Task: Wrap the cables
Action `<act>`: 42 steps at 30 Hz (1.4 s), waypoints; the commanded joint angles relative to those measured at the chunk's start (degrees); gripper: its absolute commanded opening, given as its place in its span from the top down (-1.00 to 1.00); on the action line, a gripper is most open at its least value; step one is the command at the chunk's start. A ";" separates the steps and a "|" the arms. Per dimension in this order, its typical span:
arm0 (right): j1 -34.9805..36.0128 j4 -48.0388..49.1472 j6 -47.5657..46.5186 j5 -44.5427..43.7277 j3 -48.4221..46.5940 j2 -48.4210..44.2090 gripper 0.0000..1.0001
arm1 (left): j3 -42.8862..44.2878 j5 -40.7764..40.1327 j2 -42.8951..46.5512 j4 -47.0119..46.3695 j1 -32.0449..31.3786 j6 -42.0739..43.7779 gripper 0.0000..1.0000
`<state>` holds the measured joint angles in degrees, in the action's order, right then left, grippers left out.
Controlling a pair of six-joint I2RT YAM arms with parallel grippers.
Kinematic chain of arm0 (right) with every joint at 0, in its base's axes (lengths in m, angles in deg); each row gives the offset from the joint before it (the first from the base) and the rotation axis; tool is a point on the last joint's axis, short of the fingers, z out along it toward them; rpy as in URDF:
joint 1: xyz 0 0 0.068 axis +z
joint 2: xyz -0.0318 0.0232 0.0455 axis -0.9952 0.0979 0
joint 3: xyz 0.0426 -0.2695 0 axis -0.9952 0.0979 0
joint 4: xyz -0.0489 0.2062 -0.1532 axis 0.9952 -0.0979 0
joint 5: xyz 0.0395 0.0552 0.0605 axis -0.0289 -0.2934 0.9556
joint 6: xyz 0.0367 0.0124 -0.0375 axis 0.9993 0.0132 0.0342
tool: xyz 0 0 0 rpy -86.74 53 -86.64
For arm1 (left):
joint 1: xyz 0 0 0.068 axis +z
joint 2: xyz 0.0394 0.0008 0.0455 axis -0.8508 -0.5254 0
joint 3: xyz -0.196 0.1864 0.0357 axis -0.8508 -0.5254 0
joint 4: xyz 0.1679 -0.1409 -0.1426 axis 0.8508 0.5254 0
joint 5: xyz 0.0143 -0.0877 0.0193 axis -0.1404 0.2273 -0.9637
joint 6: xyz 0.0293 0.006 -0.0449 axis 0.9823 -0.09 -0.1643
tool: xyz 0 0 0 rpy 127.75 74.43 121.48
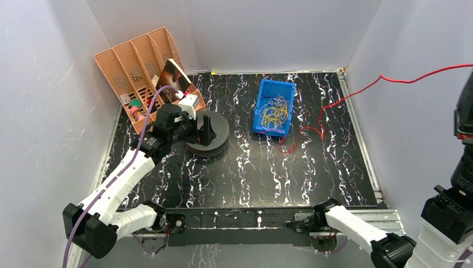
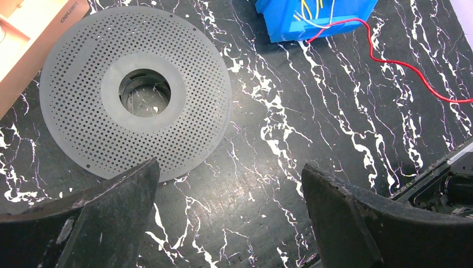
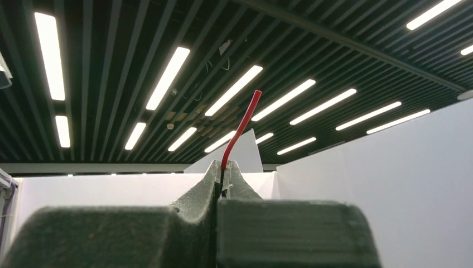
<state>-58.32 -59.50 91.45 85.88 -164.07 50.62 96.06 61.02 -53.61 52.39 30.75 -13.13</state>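
Observation:
The red cable [image 1: 381, 77] starts as loose loops on the table beside the blue bin. From there it rises in a long span to the upper right edge of the top view. My right gripper [image 3: 223, 169] is raised high and points at the ceiling. It is shut on the cable's end [image 3: 241, 128], which sticks up a short way above the tips. The black perforated spool [image 1: 221, 126] lies flat at the back left. My left gripper [image 2: 228, 167] hangs open just beside the spool [image 2: 184, 56] with nothing between its fingers. The cable [image 2: 397, 63] also crosses the left wrist view.
A blue bin [image 1: 262, 92] holding yellow wires stands behind the cable loops. An orange file rack [image 1: 139, 61] fills the back left corner, close behind the spool. White walls close in the table on three sides. My right arm [image 1: 463, 167] rises along the right edge.

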 commanded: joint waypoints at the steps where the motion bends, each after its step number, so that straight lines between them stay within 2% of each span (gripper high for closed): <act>1: -1.32 1.83 0.81 0.46 -5.10 0.78 1.00 | -0.29 -0.32 1.79 -0.37 -0.04 0.56 -0.97; 15: -2.77 14.98 2.84 -1.93 -4.50 -3.05 1.00 | -0.33 -0.63 2.76 -0.43 -0.05 0.67 -0.97; 27: -4.48 15.49 2.65 -4.98 -8.62 -1.59 1.00 | -0.27 0.01 2.52 -0.47 -0.09 0.54 -0.97; 29: -5.35 15.79 4.57 -4.96 -6.14 -0.54 1.00 | -0.36 -0.31 2.99 -0.54 -0.12 0.56 -0.97; 33: -5.87 15.36 6.89 -4.53 4.84 -0.40 1.00 | -0.36 0.83 2.85 -0.69 -0.38 0.53 -0.97; 35: -5.85 17.81 7.67 -4.46 11.28 -0.62 1.00 | -0.73 7.70 3.13 -2.64 -0.82 1.33 -0.97; 37: -5.85 18.85 8.92 -3.12 14.24 0.27 1.00 | -1.42 20.58 2.57 -7.12 -1.80 1.03 -0.97; 42: -5.86 20.35 8.97 -2.91 17.84 -0.17 1.00 | 0.20 27.11 -0.40 -10.51 -3.90 -0.21 -0.97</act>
<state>-64.07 -43.94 99.27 82.32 -147.46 51.63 94.97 75.92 -52.80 47.49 28.65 -12.70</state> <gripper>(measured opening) 0.020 0.983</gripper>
